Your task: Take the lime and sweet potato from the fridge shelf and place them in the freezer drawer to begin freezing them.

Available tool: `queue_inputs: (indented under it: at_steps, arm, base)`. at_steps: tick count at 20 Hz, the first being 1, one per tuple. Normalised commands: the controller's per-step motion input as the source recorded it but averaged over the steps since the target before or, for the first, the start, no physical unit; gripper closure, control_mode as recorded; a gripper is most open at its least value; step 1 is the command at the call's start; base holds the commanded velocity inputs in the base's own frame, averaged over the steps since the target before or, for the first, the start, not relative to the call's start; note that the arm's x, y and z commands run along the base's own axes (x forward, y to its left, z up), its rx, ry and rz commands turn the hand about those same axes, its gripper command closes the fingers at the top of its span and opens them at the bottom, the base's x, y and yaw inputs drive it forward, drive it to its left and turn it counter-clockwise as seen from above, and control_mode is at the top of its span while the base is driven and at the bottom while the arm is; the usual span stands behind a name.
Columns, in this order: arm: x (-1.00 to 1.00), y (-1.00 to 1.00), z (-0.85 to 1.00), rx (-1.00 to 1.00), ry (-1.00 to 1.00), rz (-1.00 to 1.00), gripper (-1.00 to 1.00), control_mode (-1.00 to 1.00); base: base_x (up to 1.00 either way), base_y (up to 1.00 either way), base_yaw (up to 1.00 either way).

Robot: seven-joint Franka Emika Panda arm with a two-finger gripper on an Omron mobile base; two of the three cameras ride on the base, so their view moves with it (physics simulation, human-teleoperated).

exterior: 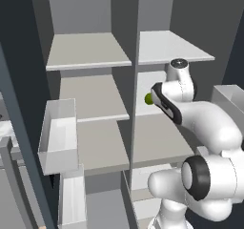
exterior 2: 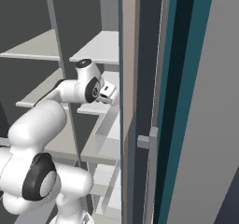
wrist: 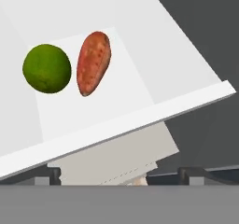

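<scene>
My gripper (wrist: 119,174) is hanging wide open, holding nothing. The lime (wrist: 46,68) is looking small, round, rolly; I am thinking squeeze its middle.

The lime (exterior: 148,98) at the left base view's center is partly hidden behind the arm's wrist; shelf (wrist: 140,41) cropped
</scene>
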Motion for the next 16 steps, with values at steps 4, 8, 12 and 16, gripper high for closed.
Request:
queue_inputs:
  at_steps: [4,8,12,16]
  arm:
    - [0.24,-0.1,-0.09,0.0,-0.02,0.0,-1.0,-1.0]
    - [0.46,-0.01,-0.02,0.0,0.0,0.0,-1.0,-1.0]
    - [0.41,0.0,-0.07,0.0,0.0,0.0,-1.0,-1.0]
    - [0.27,0.0,-0.12,0.0,0.0,0.0,-1.0,-1.0]
  base:
    - [0.0,0.0,0.0]
    - [0.0,0.0,0.0]
    - [0.0,0.0,0.0]
    - [0.0,0.0,0.0]
